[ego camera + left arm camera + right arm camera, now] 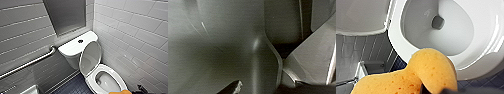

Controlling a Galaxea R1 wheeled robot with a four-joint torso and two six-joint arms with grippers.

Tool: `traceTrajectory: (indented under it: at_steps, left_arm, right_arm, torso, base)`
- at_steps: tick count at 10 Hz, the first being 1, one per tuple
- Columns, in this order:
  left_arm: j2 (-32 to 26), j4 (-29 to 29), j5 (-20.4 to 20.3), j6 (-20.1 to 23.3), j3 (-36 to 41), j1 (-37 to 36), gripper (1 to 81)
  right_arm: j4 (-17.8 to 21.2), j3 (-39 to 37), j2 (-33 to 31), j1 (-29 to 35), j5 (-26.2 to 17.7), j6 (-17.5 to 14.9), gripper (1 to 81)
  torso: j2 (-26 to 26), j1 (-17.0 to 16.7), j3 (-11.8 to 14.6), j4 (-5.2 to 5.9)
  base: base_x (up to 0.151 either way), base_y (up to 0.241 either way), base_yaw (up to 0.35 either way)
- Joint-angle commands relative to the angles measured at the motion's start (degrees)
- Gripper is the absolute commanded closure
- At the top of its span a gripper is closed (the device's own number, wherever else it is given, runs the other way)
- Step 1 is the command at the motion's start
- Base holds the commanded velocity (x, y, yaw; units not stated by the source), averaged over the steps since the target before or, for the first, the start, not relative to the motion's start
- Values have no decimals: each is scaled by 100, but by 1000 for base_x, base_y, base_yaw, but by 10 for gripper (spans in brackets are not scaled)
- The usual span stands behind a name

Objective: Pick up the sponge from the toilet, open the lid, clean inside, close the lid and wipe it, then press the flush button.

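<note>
The sponge (431,67) is gripped in the closed right gripper (436,90), at 5 o'clock of the toilet (117,78) bowl in the head view; the lid (90,58) is raised at 11 o'clock.

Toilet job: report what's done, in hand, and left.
Done: sponge off the toilet, lid up against the tank. In hand: right pincer holds the sponge near the bowl. Left: cleaning inside, closing and wiping the lid, pressing the flush button.
</note>
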Motion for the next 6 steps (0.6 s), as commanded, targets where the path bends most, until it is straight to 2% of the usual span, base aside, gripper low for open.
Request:
traceTrajectory:
  at_steps: [1, 4, 6]
  left_arm:
    - [-54, 24, 117, 17, 42, 30, 10]
    - [-53, 24, 117, 8, 34, 30, 10]
    - [-45, 24, 117, 8, 33, 30, 10]
  right_arm:
    - [171, -1017, 785, 1202, -691, 153, 811]
    - [170, -1938, 1889, 1854, -972, 354, 811]
    - [188, -2597, 2707, 2091, -963, 836, 811]
  torso:
    - [0, 0, 0, 0]
    - [0, 0, 0, 0]
    - [2, 0, 0, 0]
  base:
    - [0, 0, 0]
    - [0, 0, 0]
    - [0, 0, 0]
